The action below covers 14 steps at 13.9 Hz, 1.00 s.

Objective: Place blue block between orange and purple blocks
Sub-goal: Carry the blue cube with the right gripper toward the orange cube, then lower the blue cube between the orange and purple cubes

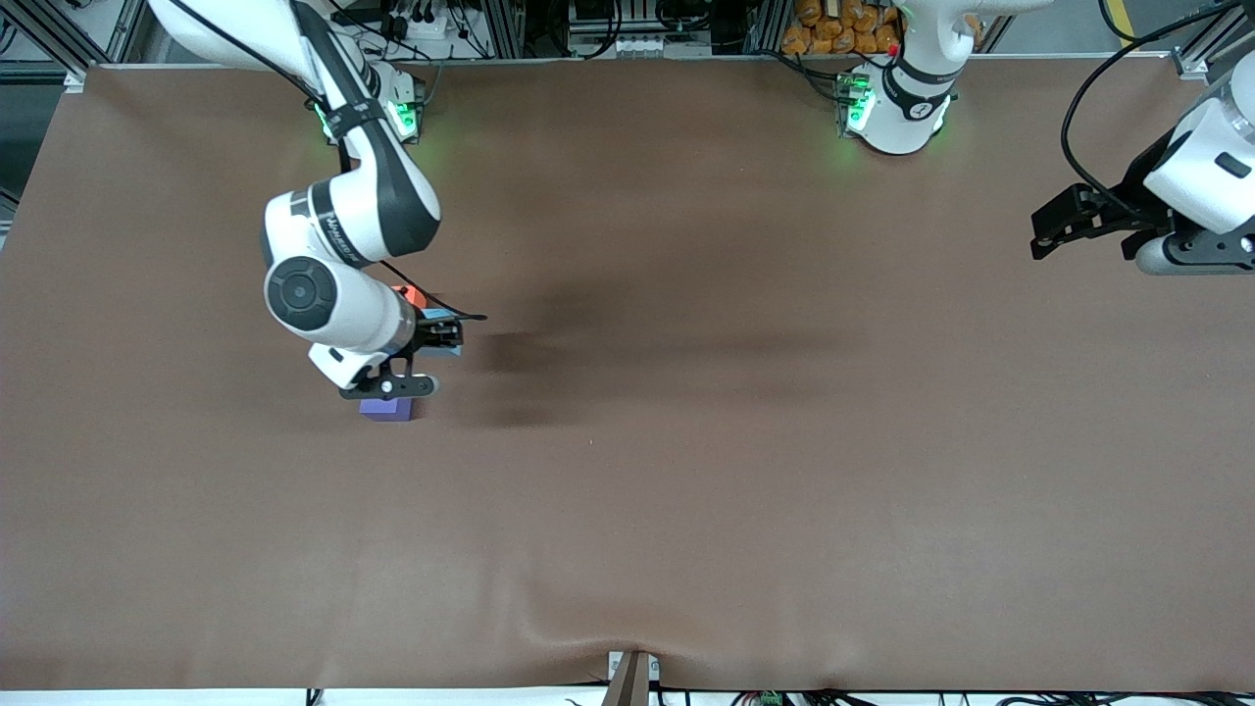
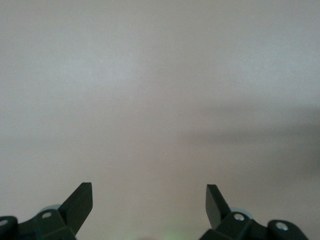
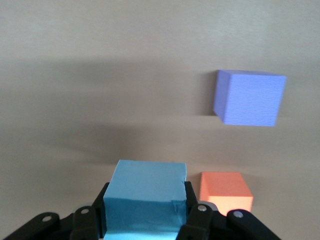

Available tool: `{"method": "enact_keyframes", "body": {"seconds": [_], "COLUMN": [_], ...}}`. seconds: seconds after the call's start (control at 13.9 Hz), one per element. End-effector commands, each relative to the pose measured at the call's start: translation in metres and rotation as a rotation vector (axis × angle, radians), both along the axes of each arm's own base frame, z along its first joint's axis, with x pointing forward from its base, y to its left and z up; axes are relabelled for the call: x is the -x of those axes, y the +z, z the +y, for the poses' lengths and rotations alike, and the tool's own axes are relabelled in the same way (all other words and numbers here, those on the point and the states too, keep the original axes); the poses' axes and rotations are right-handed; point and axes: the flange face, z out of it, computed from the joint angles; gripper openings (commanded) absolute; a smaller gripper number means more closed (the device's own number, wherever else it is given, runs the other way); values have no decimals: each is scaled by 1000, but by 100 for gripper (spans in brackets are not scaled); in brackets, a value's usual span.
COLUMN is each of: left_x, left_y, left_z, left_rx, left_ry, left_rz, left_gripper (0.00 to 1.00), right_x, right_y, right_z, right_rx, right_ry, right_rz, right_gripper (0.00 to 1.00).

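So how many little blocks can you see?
3. The blue block is in the right pincer; the orange block and purple block sit on the table.

Even overhead light, bright. Brown table (image 1: pixel 686 510) matte, no glare. Soft dark shadows stretch from right arm (image 1: pixel 333 284) toward table centre. Left wrist view washed out, hazy, low contrast. Right wrist view sharp, colours clean.

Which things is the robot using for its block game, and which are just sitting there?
Part of the job:
blue block, held in the right end effector
orange block
purple block

Not part of it:
left end effector, open, waiting over bare table
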Motion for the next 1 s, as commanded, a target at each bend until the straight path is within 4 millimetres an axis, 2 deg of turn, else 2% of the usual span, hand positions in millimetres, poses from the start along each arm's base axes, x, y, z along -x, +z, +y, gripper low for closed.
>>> {"method": "enact_keyframes", "body": {"seconds": [0.0, 0.14, 0.36, 0.72, 0.93], "left_x": [7, 13, 19, 15, 15], "left_y": [10, 17, 18, 16, 16], "left_z": [3, 6, 6, 7, 7], "left_rx": [-25, -25, -27, -46, -49], "left_ry": [-11, -45, -66, -66, -69], "left_rz": [5, 1, 20, 17, 15], "left_gripper": [100, 100, 100, 100, 100], "right_x": [25, 33, 34, 27, 26], "right_y": [-17, -36, -41, -44, -49], "right_z": [-23, -45, -76, -98, -96], "right_rx": [2, -3, -17, -18, -21], "right_ry": [-9, 5, 35, -9, -12], "right_rz": [-43, -53, -64, -64, -74], "right_gripper": [0, 0, 0, 0, 0]}}
